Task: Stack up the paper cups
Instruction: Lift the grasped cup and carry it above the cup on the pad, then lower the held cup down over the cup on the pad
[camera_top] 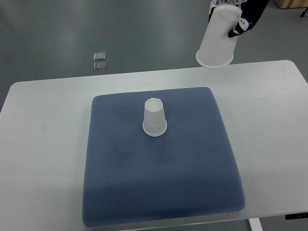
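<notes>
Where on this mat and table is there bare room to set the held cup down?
The blue mat is bare all around the upside-down cup at its middle-top; widest toward the near edge. The table strips left and right are bare. The held cup hangs beyond the far edge.

Cup [155, 118] upside-down mid-mat [163, 192]; 2nd cup [219, 38] behind, right, off table [43, 144].

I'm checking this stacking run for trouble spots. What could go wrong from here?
1. The held paper cup hangs tilted, mouth down, high and off beyond the table edge; if it stays tilted, its rim may catch the upside-down paper cup and knock it over.
2. That cup stands on a soft blue cushion, so a push could tip it.
3. The hand is mostly out of frame, so its grip cannot be checked.
</notes>
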`<state>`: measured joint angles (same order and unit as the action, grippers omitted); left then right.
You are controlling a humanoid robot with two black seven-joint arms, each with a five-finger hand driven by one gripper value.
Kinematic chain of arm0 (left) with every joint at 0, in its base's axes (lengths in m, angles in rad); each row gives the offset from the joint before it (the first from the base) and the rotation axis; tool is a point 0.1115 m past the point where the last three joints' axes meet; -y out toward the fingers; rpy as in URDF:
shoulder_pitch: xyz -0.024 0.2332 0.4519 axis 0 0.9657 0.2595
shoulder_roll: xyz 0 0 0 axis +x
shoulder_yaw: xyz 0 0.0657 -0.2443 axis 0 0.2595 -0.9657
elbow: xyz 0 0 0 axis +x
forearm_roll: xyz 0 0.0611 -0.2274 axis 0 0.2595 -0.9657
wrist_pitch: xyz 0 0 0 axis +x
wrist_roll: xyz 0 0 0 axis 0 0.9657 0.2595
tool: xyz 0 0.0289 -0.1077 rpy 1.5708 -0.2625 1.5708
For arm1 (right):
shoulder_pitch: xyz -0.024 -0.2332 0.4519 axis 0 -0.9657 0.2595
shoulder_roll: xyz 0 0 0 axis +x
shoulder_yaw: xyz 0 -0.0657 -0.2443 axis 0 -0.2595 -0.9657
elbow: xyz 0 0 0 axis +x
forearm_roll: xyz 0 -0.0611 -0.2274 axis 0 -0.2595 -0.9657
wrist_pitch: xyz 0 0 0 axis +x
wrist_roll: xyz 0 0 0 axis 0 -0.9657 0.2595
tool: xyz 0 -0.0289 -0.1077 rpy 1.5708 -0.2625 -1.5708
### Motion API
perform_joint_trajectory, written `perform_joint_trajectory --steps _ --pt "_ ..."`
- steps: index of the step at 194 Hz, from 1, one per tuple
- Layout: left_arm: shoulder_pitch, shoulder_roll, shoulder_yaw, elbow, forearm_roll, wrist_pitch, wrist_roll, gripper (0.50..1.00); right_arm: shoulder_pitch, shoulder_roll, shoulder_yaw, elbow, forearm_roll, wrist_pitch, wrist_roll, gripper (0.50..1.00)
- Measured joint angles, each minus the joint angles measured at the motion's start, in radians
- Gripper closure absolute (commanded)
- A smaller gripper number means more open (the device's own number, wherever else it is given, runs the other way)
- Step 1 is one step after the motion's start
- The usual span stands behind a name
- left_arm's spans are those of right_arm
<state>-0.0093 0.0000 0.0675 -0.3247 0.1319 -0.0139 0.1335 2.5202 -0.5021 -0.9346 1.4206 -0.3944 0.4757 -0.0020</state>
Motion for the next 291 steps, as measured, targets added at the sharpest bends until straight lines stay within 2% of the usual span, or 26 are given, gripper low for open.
perform_joint_trajectory --steps 49,95,168,231,291 --pt "0.0 0.0 0.0 -0.001 -0.001 0.0 0.0 0.5 -0.037 0.255 0.004 -0.045 0.114 -0.121 0.0 0.94" --pt "0.0 0.0 -0.002 -0.001 -0.002 0.0 0.0 0.5 -0.134 0.383 0.009 -0.089 0.156 -0.204 0.0 0.938" --pt "0.0 0.0 -0.003 0.001 -0.002 0.0 0.0 0.5 -0.275 0.438 0.005 -0.145 0.158 -0.297 -0.001 0.93" --pt "0.0 0.0 -0.003 0.001 -0.002 0.0 0.0 0.5 -0.37 0.439 0.001 -0.181 0.157 -0.321 -0.001 0.918" --pt "0.0 0.0 -0.003 0.001 -0.002 0.001 0.0 0.5 -0.393 0.454 -0.003 -0.183 0.159 -0.351 -0.001 0.901"
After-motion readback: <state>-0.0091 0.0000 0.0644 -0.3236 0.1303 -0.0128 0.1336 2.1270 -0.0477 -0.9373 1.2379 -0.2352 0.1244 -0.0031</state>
